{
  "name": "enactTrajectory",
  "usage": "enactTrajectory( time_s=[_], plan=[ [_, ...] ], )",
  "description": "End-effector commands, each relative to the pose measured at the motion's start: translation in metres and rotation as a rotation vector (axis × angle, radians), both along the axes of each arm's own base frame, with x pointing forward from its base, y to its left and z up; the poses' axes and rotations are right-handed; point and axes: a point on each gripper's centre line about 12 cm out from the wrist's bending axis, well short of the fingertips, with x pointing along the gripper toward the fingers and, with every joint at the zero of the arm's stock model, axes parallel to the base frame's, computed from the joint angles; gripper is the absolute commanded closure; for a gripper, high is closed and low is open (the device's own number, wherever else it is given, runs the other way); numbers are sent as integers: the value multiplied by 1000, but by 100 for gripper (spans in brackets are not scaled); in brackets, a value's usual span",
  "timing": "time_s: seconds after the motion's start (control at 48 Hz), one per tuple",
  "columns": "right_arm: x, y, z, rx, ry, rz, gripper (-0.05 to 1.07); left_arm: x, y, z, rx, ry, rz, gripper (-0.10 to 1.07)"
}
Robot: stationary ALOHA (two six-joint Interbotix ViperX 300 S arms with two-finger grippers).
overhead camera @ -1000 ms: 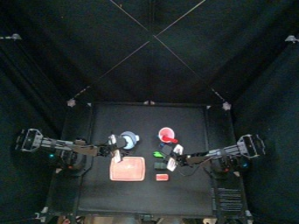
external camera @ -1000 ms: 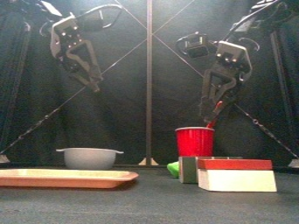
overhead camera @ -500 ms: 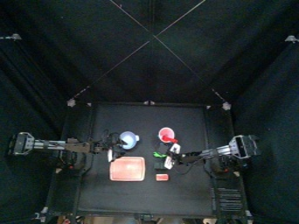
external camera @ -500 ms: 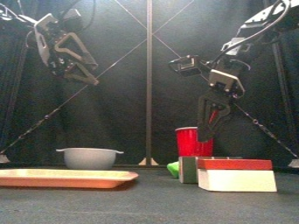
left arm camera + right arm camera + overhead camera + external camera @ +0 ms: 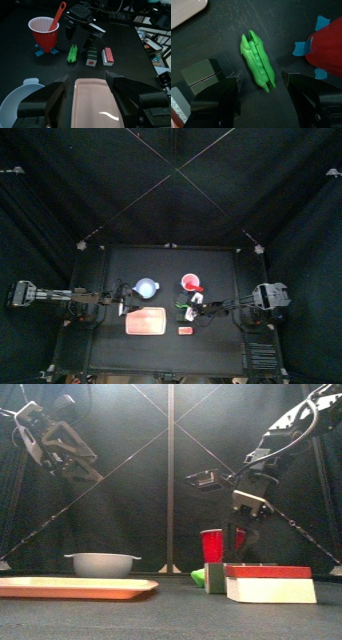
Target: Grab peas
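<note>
The peas (image 5: pixel 258 61), a bright green pod, lie flat on the black table (image 5: pixel 27 70) just beside the red cup (image 5: pixel 45 31). The right end effector (image 5: pixel 259 80) hangs right over the pod with its 2 jaws wide apart, 1 on each side, not touching it. The left end effector (image 5: pixel 87 85) is also apart, above the pink tray (image 5: pixel 93 97).

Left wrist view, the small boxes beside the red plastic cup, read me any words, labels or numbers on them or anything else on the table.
No text can be read anywhere.
Small red-and-white striped box: markings too blurred to read.
Small dark box with a red spot: print too small to read.
Red plastic cup, green pea pod, pink rectangular tray: no lettering visible.
</note>
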Motion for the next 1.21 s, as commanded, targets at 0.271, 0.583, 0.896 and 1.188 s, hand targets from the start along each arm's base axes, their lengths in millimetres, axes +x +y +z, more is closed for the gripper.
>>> enactTrajectory(
  time_s=[0.271, 0.583, 0.896, 1.188],
  plan=[
    [11, -4, -3, 21, -34, 12, 9, 1, -3, 6, -16, -48, -23, 4],
    [11, -3, -6, 27, -37, 23, 12, 0, -2, 4, -18, -43, -20, 4],
    [12, -4, -2, 24, -44, 20, 36, 0, -1, 4, -23, -44, -10, 4],
    [14, -5, 36, 12, -150, 27, 43, -1, 5, 1, -34, -37, 18, 4]
  ],
)
